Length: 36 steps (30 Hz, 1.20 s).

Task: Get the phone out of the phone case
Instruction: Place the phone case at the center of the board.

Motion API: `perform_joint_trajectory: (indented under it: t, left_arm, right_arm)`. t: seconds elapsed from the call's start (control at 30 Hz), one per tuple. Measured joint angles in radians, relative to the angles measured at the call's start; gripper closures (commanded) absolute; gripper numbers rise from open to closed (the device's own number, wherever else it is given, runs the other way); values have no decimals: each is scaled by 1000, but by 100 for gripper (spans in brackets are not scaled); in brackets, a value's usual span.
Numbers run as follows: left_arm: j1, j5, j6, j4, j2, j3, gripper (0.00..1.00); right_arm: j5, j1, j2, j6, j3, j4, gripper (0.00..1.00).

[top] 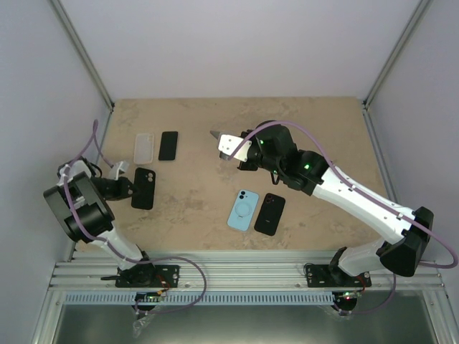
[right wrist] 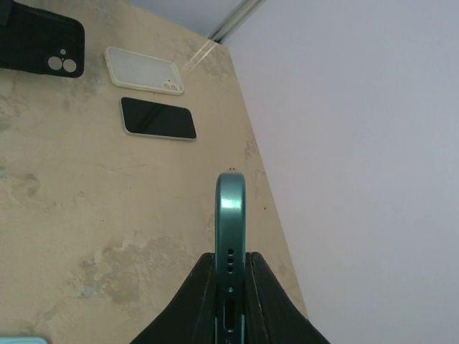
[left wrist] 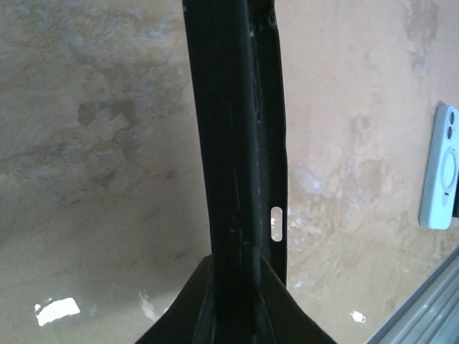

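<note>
the right claw is shut tight on the bottom end of the green phone. the phone sticks out past the fingers on its thin edge, up over the far middle of the table. it looks out of its case already.

the left claw is shut on the black case, over at the left side. light shows through a little slot in the case's side, so i think it is empty.

what could go wrong:

- the phone could slip. the claw only pinches one end, and the sides of a phone are smooth. a quick swing or a small let-go up high would drop it on the hard table.
- it could fall over. if it is put down on its thin edge, it will tip flat with a smack. it should be laid down low and flat first.
- it could land on other things. a white case and a black phone lie near on the left, and a blue case lies nearer the arms. putting it down on one of them would make it rock or slide.
- the phone points at the wall. a push that way could bump it.
- the black case is bendy, so it could bend and pop out of the left claw.
</note>
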Motion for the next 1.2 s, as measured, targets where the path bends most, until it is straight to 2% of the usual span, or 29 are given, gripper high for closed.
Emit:
perform_joint_trajectory:
  t: [0.47, 0.73, 1.0, 1.07, 1.2]
  left_arm:
    - [41, -24, -77, 98, 141, 0, 100]
    - [41, -51, -125, 119, 154, 0, 91]
    - [19, -91, -197, 185, 147, -2, 55]
    - [10, -103, -220, 216, 132, -1, 48]
    - [6, -152, -263, 279, 105, 5, 43]
  right_arm:
    - [-1, 1, 5, 4, 0, 0, 99]
    - [-1, 1, 23, 6, 0, 0, 99]
    - [-1, 6, 40, 6, 0, -1, 100]
    - [0, 8, 42, 6, 0, 0, 99]
    - [21, 12, 45, -3, 0, 2, 100]
